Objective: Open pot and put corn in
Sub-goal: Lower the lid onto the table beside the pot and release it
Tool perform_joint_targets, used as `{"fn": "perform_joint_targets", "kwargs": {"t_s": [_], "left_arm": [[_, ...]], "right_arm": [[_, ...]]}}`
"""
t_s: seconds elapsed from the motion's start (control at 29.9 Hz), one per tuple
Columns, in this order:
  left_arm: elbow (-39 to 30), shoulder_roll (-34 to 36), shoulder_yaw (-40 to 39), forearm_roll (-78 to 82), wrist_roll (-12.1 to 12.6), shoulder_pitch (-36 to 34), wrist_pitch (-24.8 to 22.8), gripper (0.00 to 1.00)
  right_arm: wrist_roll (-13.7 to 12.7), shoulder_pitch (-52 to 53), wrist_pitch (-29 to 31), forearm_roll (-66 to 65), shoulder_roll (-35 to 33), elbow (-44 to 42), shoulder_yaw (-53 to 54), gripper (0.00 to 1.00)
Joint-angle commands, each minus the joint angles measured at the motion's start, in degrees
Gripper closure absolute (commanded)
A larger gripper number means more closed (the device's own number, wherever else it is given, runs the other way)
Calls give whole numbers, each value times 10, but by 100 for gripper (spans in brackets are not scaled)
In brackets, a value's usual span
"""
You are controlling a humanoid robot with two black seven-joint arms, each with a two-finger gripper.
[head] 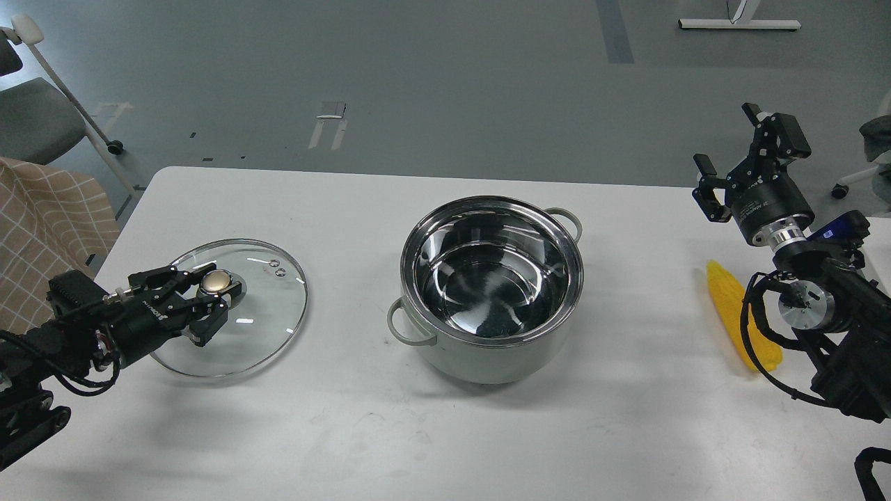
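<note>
The pot (491, 289) stands open in the middle of the table, its shiny inside empty. The glass lid (257, 306) with its brass knob (214, 280) lies at the left. My left gripper (209, 296) comes in from the left with its fingers closed around the knob. The corn (727, 306) lies on the table at the right, its near end hidden behind my right arm. My right gripper (725, 139) is open and empty, held up above the table's far right edge, beyond the corn.
The white table (418, 431) has bare surface in front of the pot and between pot and corn. A checked cloth (42, 229) hangs at the far left. Chairs stand on the floor at far left and far right.
</note>
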Motion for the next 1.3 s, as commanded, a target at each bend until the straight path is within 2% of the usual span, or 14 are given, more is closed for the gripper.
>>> {"fn": "perform_joint_targets", "kwargs": {"t_s": [0.0, 0.07, 0.1, 0.23, 0.3, 0.4, 0.57, 0.67, 0.74, 0.84, 0.9, 0.94, 1.0, 1.27], "left_arm": [[0, 0, 3, 0, 0, 1, 1, 3], [0, 0, 4, 0, 0, 1, 1, 6], [1, 0, 5, 0, 0, 1, 1, 12], [1, 0, 6, 0, 0, 2, 1, 24], [1, 0, 6, 1, 0, 2, 1, 38], [2, -1, 6, 1, 0, 3, 1, 43], [3, 0, 8, 1, 0, 10, 0, 67], [3, 0, 8, 2, 0, 11, -1, 75], [3, -1, 8, 2, 0, 12, -1, 73], [3, -1, 7, 2, 0, 12, -1, 61], [3, -1, 5, 1, 0, 12, -1, 49], [3, -2, 4, 1, 0, 12, -1, 37], [3, -2, 4, 1, 0, 12, -1, 27], [2, -1, 2, -2, 0, 10, 1, 11]], "right_arm": [[0, 0, 0, 0, 0, 0, 0, 0], [0, 0, 0, 0, 0, 3, -1, 0], [0, 0, 0, 0, 0, 4, -1, 0], [0, 0, 0, 0, 0, 4, -1, 0], [0, 0, 0, 0, 0, 4, -1, 0], [0, -1, 0, 0, 0, 4, -1, 0], [0, -1, 0, 0, 0, 4, -1, 0], [0, -1, 0, 0, 0, 4, -1, 0], [0, -1, 0, -2, 0, 4, -1, 0], [0, -1, 0, 0, 0, 4, -1, 0], [0, -1, 0, 0, 0, 4, -1, 0], [0, -1, 0, 0, 0, 4, -1, 0], [0, -1, 0, 0, 0, 4, -1, 0], [0, -2, 0, 0, 0, 4, -1, 0]]}}
